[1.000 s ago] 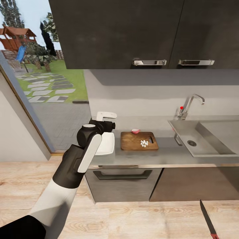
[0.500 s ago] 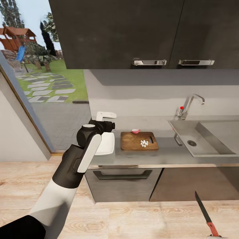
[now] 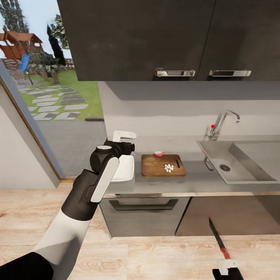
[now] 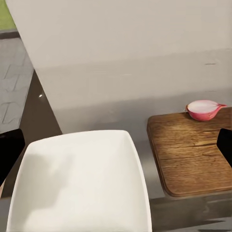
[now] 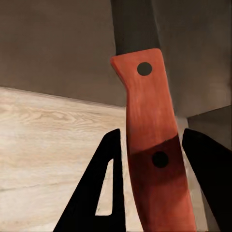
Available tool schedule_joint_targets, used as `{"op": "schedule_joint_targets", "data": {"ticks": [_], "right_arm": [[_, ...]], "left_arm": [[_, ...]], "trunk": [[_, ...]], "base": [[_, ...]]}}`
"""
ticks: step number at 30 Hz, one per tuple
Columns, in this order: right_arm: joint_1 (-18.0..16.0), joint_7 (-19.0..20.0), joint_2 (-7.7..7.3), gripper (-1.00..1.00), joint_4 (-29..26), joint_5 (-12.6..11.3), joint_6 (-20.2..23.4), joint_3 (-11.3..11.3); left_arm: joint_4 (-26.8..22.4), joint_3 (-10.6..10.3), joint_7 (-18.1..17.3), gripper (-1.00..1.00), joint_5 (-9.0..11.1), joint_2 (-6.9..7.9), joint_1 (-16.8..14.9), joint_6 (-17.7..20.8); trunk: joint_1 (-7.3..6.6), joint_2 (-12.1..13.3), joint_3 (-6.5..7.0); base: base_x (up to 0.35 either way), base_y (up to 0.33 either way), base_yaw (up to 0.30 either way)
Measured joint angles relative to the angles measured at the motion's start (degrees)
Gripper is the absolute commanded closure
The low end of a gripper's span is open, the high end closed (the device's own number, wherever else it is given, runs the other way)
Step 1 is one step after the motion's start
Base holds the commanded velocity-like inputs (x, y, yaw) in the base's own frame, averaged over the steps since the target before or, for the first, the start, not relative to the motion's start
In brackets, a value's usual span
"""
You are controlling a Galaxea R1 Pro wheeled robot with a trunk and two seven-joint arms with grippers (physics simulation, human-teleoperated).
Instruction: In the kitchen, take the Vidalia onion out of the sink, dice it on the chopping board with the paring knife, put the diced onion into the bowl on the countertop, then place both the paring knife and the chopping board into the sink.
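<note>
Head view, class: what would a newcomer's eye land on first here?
Probably the paring knife, held low over the floor in the right gripper, blade pointing up toward the countertop. Next, the diced onion on the chopping board, beside the white bowl.

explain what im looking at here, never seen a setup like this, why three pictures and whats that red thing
These are simulator renders from a two-armed wheeled robot in a kitchen. The wide picture comes from a camera on its head, looking down over a long grey steel-look countertop. The other two come from cameras near each arm's fingers.

On the countertop lie a rectangular brown wooden chopping board carrying tiny white cubes of diced onion and a pinkish-red onion piece, beside a shallow white square bowl. A grey steel sink sits at the right.

The left gripper hovers over the bowl. The red thing is the handle of a slim dark-bladed paring knife, held in the right gripper low in front of the dark cabinets.
</note>
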Motion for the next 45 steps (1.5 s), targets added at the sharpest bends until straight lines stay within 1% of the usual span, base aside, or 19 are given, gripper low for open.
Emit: {"op": "schedule_joint_targets", "data": {"ticks": [2, 5, 6, 7, 9, 10, 11, 12, 15, 22, 25, 26, 27, 28, 30, 31, 33, 37, 45], "right_arm": [[0.1, -0.1, 1.6, 1.0, 0.6, 0.0, -1.8, 0.4], [0.3, -0.6, 3.8, 1.0, 0.7, 0.0, -2.2, 0.5], [0.3, -2.1, 4.96, 1.0, 0.7, 0.0, -2.2, 0.6], [0.3, -2.2, 5.04, 1.0, 0.7, 0.0, -2.3, 0.5], [0.3, -0.9, 4.91, 1.0, 0.5, 0.0, -2.5, 0.5], [0.4, 0.7, 4.78, 1.0, 0.4, 0.0, -2.6, 0.5], [0.4, 3.0, 4.58, 1.0, 0.3, 0.0, -2.8, 0.5], [0.5, 6.9, 4.27, 1.0, 0.1, 0.0, -3.2, 0.5], [0.8, 14.5, 3.54, 1.0, -1.4, 0.0, -3.8, 0.3], [3.9, 21.5, 3.38, 1.0, -4.4, 0.0, -3.6, -0.2], [5.3, 24.3, 3.42, 1.0, -5.9, 0.0, -3.2, -1.6], [5.6, 25.6, 3.42, 1.0, -6.5, 0.1, -2.9, -2.5], [5.9, 27.7, 3.42, 1.0, -7.1, 0.4, -2.3, -4.7], [6.0, 28.4, 3.42, 1.0, -7.2, 0.4, -2.0, -5.7], [6.1, 30.2, 3.42, 1.0, -7.5, 0.6, -1.3, -9.2], [6.2, 30.7, 3.41, 1.0, -7.6, 0.6, -1.1, -10.4], [6.2, 31.2, 3.43, 1.0, -7.4, 0.6, -1.0, -11.7], [6.2, 31.7, 3.51, 1.0, -7.0, 0.6, -0.9, -12.5], [6.2, 32.0, 3.28, 1.0, -6.9, 0.6, -1.3, -12.6]], "left_arm": [[0.1, 0.0, 0.0, -1.0, 0.0, 0.0, 0.0, 0.0], [0.1, 0.0, 0.0, -1.0, 0.0, 0.0, 0.0, 0.0], [0.1, 0.0, 0.0, -1.0, 0.0, 0.0, 0.0, 0.0], [0.1, 0.0, 0.0, -1.0, 0.0, 0.0, 0.0, 0.0], [0.1, 0.0, 0.0, -1.0, 0.0, 0.0, 0.0, 0.0], [0.1, 0.0, 0.0, -1.0, 0.0, 0.0, 0.0, 0.0], [0.1, 0.0, 0.0, -1.0, 0.0, 0.0, 0.0, 0.0], [0.1, 0.0, 0.0, -1.0, 0.0, 0.0, 0.0, -0.1], [0.1, 0.0, 0.0, -1.0, 0.0, 0.06, 0.0, -0.1], [0.1, 0.0, 0.0, -1.0, 0.0, 0.09, 0.0, -0.1], [0.1, 0.0, 0.0, -1.0, 0.0, 0.09, 0.0, -0.1], [0.1, 0.0, 0.0, -1.0, 0.0, 0.09, 0.0, -0.1], [0.1, 0.0, 0.0, -1.0, 0.0, 0.09, 0.0, -0.1], [0.2, 0.0, 0.0, -1.0, 0.0, 0.09, 0.0, -0.1], [0.2, 0.0, 0.0, -1.0, 0.0, 0.09, 0.0, -0.1], [0.2, -0.1, 0.0, -1.0, 0.0, 0.09, 0.0, -0.1], [0.2, -0.1, 0.0, -1.0, 0.0, 0.09, 0.0, -0.1], [0.2, -0.1, 0.0, -1.0, 0.0, 0.09, 0.0, -0.1], [0.1, -0.1, 0.0, -1.0, 0.0, 0.12, 0.0, -0.1]], "trunk": [[0.0, 0.0, 0.0], [0.0, 0.0, 0.0], [0.0, 0.0, 0.0], [0.0, 0.0, 0.0], [0.0, 0.0, 0.0], [0.0, 0.0, 0.0], [0.0, 0.0, 0.0], [0.0, 0.0, 0.0], [0.0, 0.0, 0.0], [0.0, 0.0, 0.0], [0.0, 0.0, 0.0], [0.0, 0.0, 0.0], [0.0, 0.0, 0.0], [0.0, 0.0, 0.0], [0.0, 0.0, 0.0], [0.0, 0.0, 0.0], [0.0, 0.0, 0.0], [0.0, 0.0, 0.0], [0.0, 0.0, 0.0]], "base": [[0.0, 0.0, 0.0], [0.0, 0.0, 0.0], [0.0, 0.0, 0.0], [0.0, 0.0, 0.0], [0.0, 0.0, 0.0], [0.0, 0.0, 0.0], [0.0, 0.0, 0.0], [0.0, 0.0, 0.0], [0.0, 0.0, 0.0], [0.0, 0.0, 0.0], [0.0, 0.0, 0.0], [0.0, 0.0, 0.0], [0.0, 0.0, 0.0], [0.0, 0.0, 0.0], [0.0, 0.0, 0.0], [0.0, 0.0, 0.0], [0.0, 0.0, 0.0], [0.0, 0.0, 0.0], [0.0, 0.0, 0.0]]}}
